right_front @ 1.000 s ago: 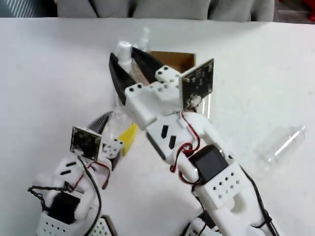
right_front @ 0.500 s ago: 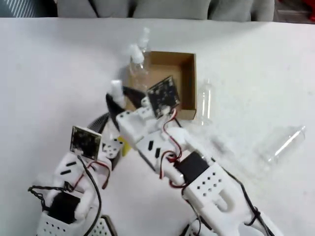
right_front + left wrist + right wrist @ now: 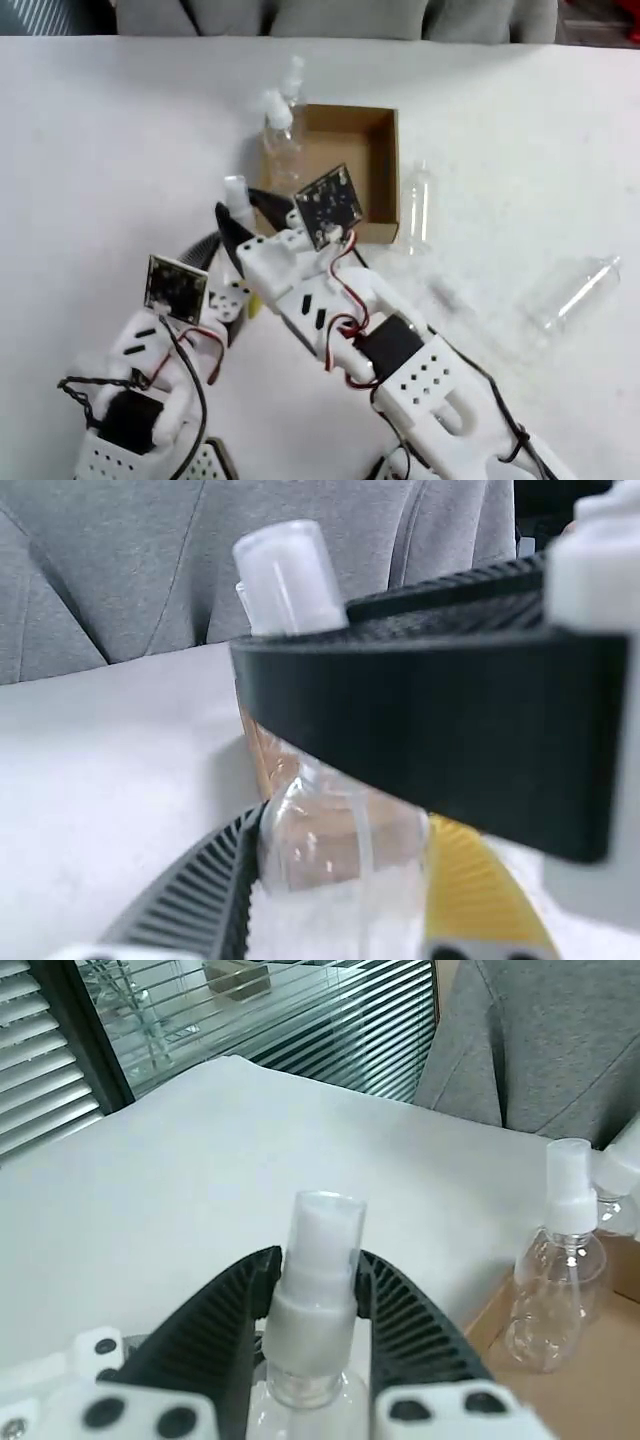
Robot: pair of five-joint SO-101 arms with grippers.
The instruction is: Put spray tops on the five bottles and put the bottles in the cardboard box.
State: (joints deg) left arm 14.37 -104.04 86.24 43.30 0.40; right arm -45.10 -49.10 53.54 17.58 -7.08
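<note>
Status: right gripper [image 3: 316,1272] clamps the spray top [image 3: 322,1228] on the upright bottle [image 3: 335,850]; left gripper [image 3: 345,885] pinches the body below. Axis vertical, so seating likely goes straight down. The box [image 3: 350,150] sits just beyond.

Middle of bottle [image 3: 335,845] hidden behind right claw [image 3: 318,1260] finger, its base cut off at the edge

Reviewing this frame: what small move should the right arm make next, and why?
Probably twist or press the spray top home: the right gripper is shut on its collar, which sits on the neck of the bottle clamped by the left gripper.
</note>
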